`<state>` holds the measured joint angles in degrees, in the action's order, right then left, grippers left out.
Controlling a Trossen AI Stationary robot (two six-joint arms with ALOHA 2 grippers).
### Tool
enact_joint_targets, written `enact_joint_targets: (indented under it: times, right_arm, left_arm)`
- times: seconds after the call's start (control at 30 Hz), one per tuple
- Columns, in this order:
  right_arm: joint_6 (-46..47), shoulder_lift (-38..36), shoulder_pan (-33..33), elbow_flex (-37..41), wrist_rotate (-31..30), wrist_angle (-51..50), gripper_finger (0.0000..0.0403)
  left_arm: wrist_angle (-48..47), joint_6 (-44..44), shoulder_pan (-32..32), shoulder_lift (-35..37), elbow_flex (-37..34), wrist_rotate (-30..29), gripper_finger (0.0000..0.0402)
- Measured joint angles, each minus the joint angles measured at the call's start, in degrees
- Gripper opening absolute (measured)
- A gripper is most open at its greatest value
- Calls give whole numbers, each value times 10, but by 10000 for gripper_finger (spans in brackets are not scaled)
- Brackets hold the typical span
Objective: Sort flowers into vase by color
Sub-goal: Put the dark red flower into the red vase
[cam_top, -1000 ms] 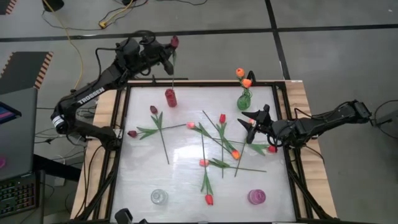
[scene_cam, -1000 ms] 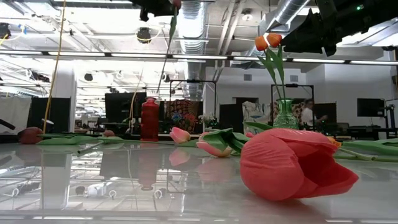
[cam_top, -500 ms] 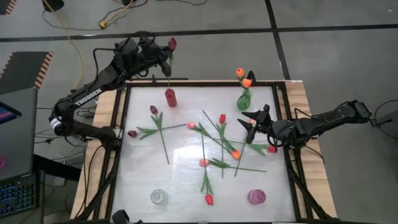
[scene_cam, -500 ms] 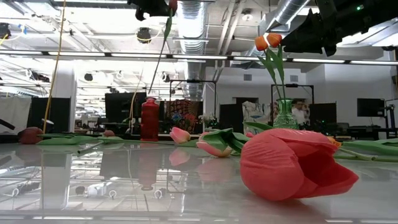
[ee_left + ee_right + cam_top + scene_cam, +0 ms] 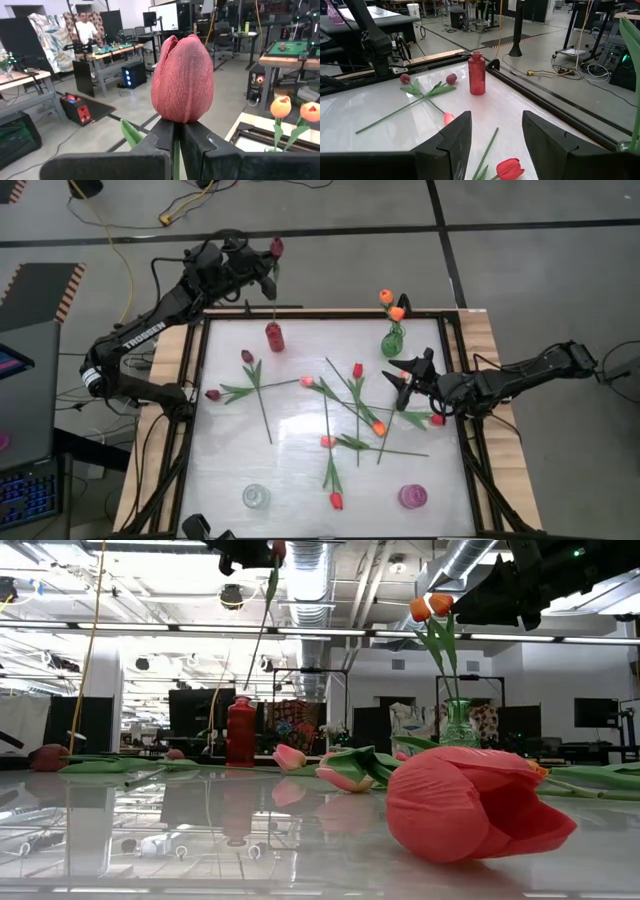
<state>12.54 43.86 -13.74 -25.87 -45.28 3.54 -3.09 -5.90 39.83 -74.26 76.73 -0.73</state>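
Dark red tulip (image 5: 182, 80) fills the left wrist view, its stem pinched between the closed fingers of the left gripper (image 5: 262, 268), while the high view alone shows that this gripper is raised beyond the far edge of the table (image 5: 230, 470), near the red bottle vase (image 5: 274, 336). White letters "TROSSEN" can be read on the left arm (image 5: 146, 332) only in the high view. The right gripper (image 5: 406, 383) waits with its fingers partly open and empty over the right side of the table, beside the loose flowers (image 5: 345, 415), and the green glass vase (image 5: 392, 340) holds two orange tulips (image 5: 391, 304).
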Motion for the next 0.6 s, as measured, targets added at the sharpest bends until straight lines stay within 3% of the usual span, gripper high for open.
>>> enact_joint_targets:
  times: [0.6]
  right_arm:
    - [0,0,0,0,0,-1,203]
  left_arm:
    - [-27,1,0,0,0,0,2]
